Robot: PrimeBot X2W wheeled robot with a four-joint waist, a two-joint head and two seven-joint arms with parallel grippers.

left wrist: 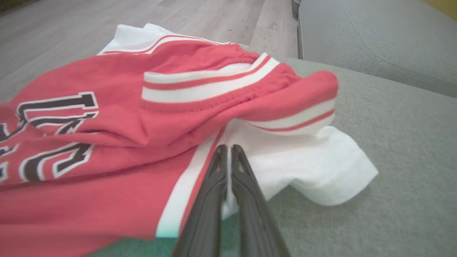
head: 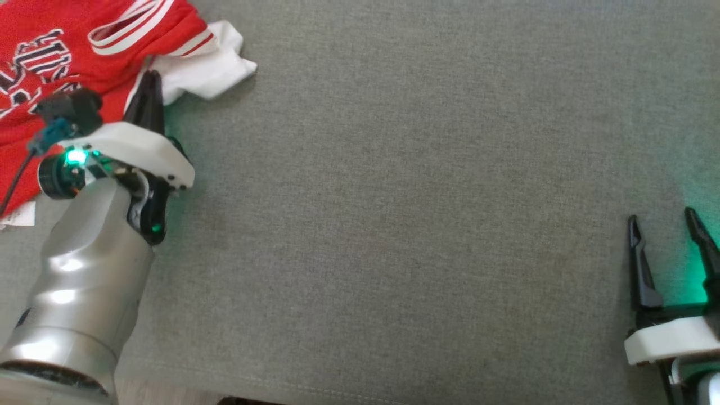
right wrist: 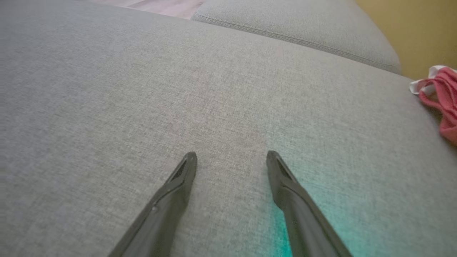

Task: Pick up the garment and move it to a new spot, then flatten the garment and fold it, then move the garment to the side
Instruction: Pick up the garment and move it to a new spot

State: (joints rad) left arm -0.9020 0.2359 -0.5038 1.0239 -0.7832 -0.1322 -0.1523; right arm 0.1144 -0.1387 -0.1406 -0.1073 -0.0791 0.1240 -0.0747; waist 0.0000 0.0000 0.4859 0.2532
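The red jersey lies bunched at the far left of the grey sofa cushion, close to the cushion's far edge. Its striped collar is folded over and a white sleeve sticks out toward the cushion's middle. The left gripper is on the jersey's right-hand border, and its two dark fingers are pressed together where the white side panel meets the red. A sliver of white cloth shows between them, so it appears to be pinching a thin fold there. From that pinch, most of the jersey spreads to the left and away, and it runs out of the head view, so its long axis cannot be told. The bare stretch of cushion lies the other way, to the right. A drag in that direction would likely trail the cloth behind the fingers rather than bunch it ahead of them. The right gripper is at the near right edge with its fingers spread wide over bare upholstery. It holds nothing and is well apart from the jersey, so the left arm is clearly the nearer one.
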